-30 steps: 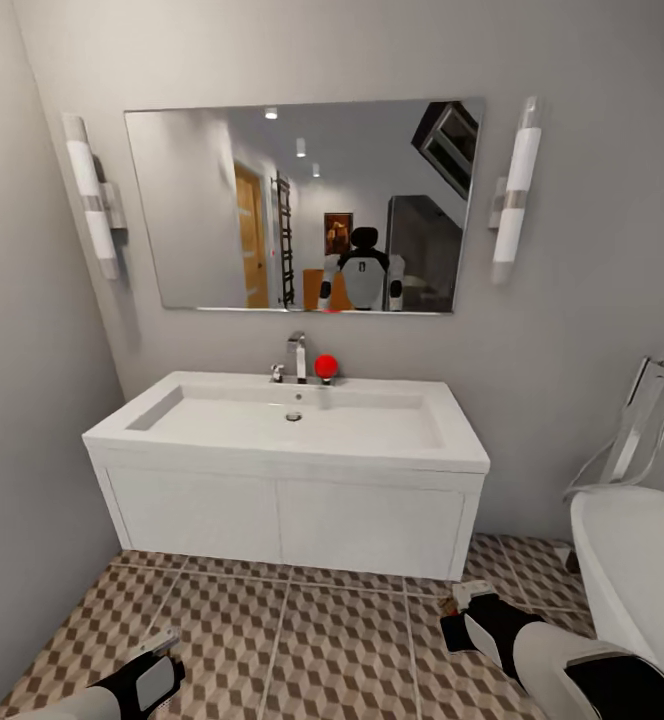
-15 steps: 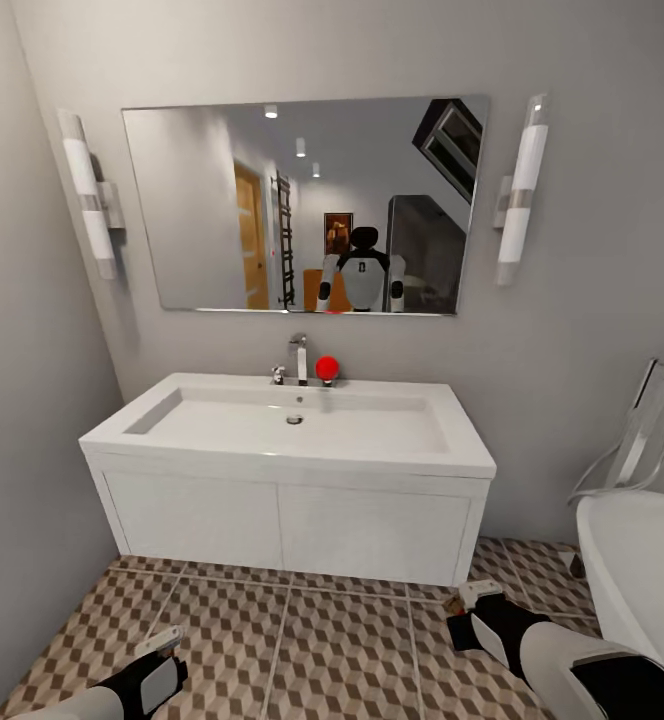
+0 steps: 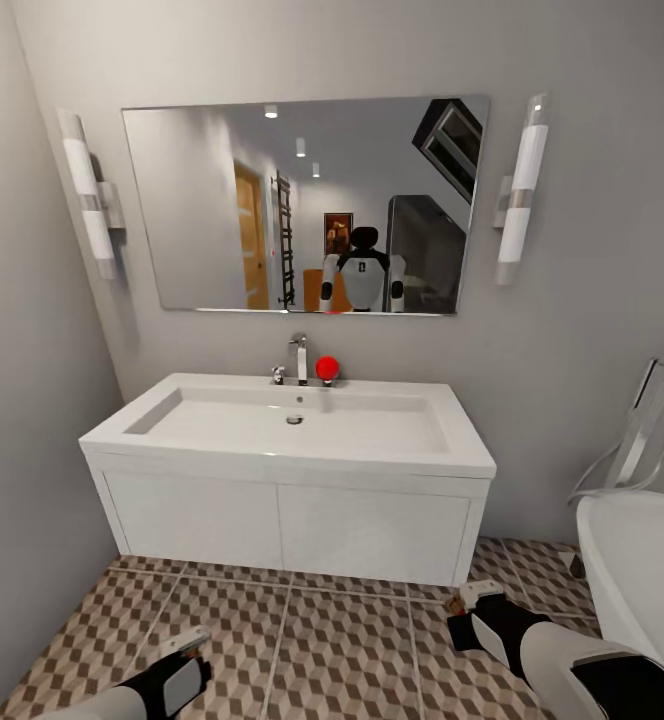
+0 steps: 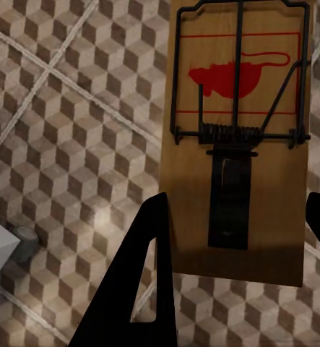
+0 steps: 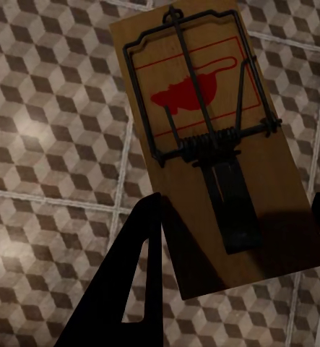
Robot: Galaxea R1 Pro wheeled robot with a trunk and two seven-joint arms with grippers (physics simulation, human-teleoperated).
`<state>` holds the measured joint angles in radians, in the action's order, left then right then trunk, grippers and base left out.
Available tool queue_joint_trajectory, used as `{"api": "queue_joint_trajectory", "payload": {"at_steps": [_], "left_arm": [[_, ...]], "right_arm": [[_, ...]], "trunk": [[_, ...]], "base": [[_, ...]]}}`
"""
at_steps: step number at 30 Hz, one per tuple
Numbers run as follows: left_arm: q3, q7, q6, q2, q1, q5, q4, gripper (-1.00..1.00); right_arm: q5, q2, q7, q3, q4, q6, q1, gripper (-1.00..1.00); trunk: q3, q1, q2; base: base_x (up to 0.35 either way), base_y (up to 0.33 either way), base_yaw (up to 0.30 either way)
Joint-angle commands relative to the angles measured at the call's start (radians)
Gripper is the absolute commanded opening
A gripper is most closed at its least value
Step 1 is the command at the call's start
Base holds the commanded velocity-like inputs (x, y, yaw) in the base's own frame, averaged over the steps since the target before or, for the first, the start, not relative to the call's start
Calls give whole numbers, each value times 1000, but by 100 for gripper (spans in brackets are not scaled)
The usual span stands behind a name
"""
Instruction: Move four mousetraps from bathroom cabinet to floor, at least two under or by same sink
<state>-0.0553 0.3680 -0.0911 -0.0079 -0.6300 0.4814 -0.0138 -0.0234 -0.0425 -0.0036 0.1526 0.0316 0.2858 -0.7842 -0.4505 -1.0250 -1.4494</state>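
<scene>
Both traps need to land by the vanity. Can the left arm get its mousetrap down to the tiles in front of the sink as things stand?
Probably yes. The left gripper holds its mousetrap low over bare bathroom floor, just short of the sink, with nothing between.

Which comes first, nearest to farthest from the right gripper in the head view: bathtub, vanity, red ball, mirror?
From the right gripper:
1. Bathtub, just to its right.
2. Vanity, ahead and left; close to the bathtub in rank, so those two are hard to call.
3. Red ball, on the sink's back ledge by the tap.
4. Mirror, up on the wall.
</scene>
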Motion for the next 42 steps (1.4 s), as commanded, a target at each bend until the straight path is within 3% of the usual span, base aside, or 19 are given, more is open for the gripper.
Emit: {"api": "queue_joint_trajectory", "payload": {"at_steps": [1,9,42], "left_arm": [[-6,5,-5,-4,0,5,-1,-100],[-6,6,-6,-21,0,5,0,-100],[-9,6,-24,-20,0,5,0,-100]], "right_arm": [[-3,0,-1,7,1,2,-1,-100],[-3,1,1,7,2,3,-1,-100],[-1,0,10,7,2,2,-1,-100]], "trunk": [[-1,0,-1],[-1,0,-1],[-104,-126,-232]], "base": [[0,0,0],[0,0,0],[0,0,0]]}}
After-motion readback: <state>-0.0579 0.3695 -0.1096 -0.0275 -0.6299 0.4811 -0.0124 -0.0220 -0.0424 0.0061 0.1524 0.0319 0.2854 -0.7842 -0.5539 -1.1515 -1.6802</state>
